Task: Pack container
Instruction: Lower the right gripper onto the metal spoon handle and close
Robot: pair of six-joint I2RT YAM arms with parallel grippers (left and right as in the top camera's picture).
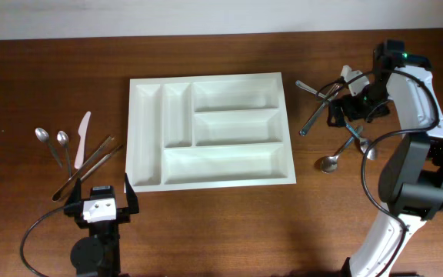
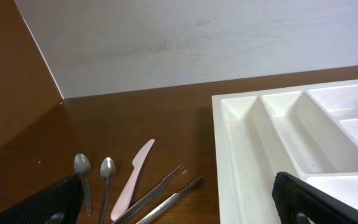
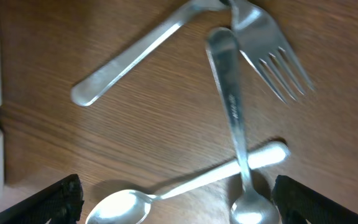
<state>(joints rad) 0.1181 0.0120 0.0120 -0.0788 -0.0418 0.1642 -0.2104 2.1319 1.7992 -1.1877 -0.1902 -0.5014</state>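
The container (image 1: 132, 131) is a white cutlery tray in the middle of the table, with all compartments bare; its left part shows in the left wrist view (image 2: 247, 155). My right gripper (image 1: 347, 114) hangs open just above a pile of metal cutlery to the right of the tray. In the right wrist view its fingers (image 3: 179, 205) flank two crossed spoons (image 3: 126, 208) (image 3: 232, 106), with a fork (image 3: 272, 62) and another handle (image 3: 135, 56) beyond. My left gripper (image 1: 101, 197) (image 2: 179, 202) is open and empty near the front edge, left of the tray.
Left of the tray lie two small spoons (image 1: 52, 142), a pink plastic knife (image 1: 81, 138) and metal tongs (image 1: 91, 165); they also show in the left wrist view, with the tongs (image 2: 163, 196) nearest. A pale wall bounds the table's far edge (image 2: 166, 43).
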